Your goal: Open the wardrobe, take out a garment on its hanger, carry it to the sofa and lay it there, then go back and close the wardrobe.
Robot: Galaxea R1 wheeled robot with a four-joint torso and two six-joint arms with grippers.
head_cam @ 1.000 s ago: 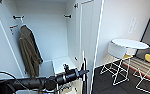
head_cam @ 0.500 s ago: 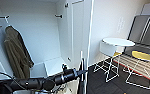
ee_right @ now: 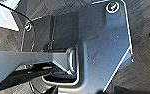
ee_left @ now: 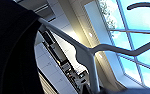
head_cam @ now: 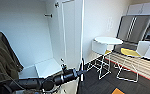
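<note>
view swung right since before | wardrobe point(head_cam: 66, 37) open | hanger point(ee_left: 91, 52) on left arm | grip: cannot tell | carrying stage

Furnished living space, likely a flat or show home, open white wardrobe point(head_cam: 63, 37) with an olive jacket point(head_cam: 2, 55) hanging, small round white counter point(head_cam: 108, 40), yellow-seated wire stools point(head_cam: 129, 53), kitchen-style cabinets point(head_cam: 143, 8), dark carpet point(head_cam: 101, 85), tall windows point(ee_left: 136, 37).
</note>
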